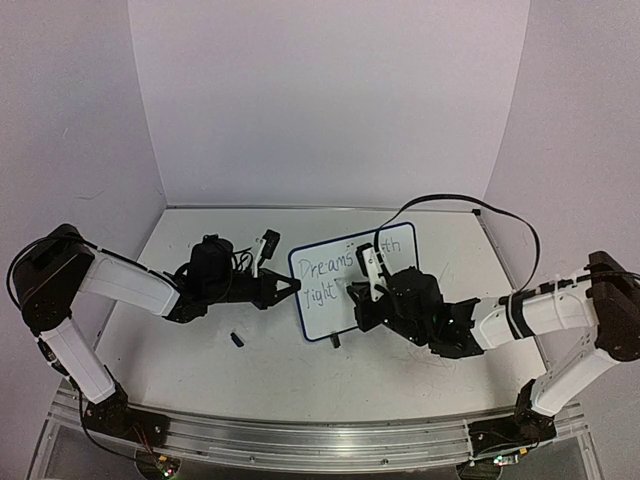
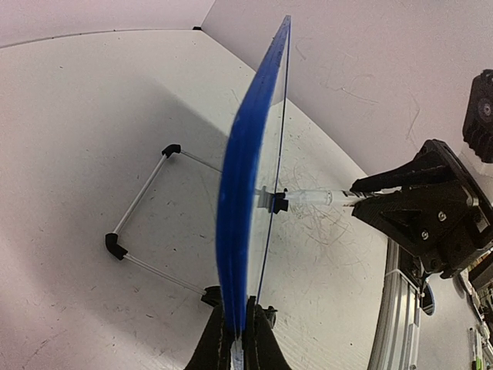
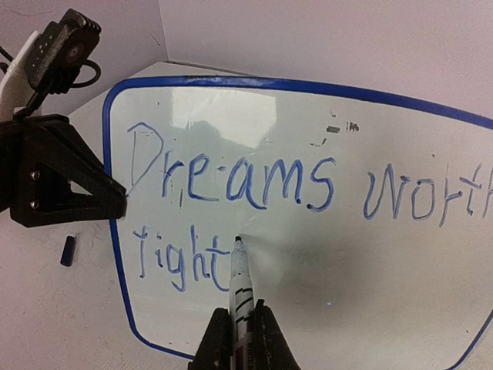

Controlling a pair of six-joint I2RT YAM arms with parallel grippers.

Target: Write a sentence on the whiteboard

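Note:
The whiteboard (image 1: 335, 310), white with a dark blue rim, stands upright mid-table. My left gripper (image 1: 290, 287) is shut on its left edge; the left wrist view shows the rim (image 2: 240, 193) edge-on between the fingers (image 2: 266, 343). The sentence (image 3: 239, 181) in blue reads "Dreams worth" above "fight". My right gripper (image 3: 243, 335) is shut on a white marker (image 3: 241, 297); its tip sits at the board just right of the "t" in "fight". In the top view the right gripper (image 1: 362, 298) is in front of the board's lower middle. The marker (image 2: 312, 199) also shows in the left wrist view.
A small dark marker cap (image 1: 238, 340) lies on the table left of the board, also in the right wrist view (image 3: 68, 250). The board's wire stand with black feet (image 2: 115, 245) rests behind it. White walls enclose the table; a black cable (image 1: 470, 205) arcs over the right side.

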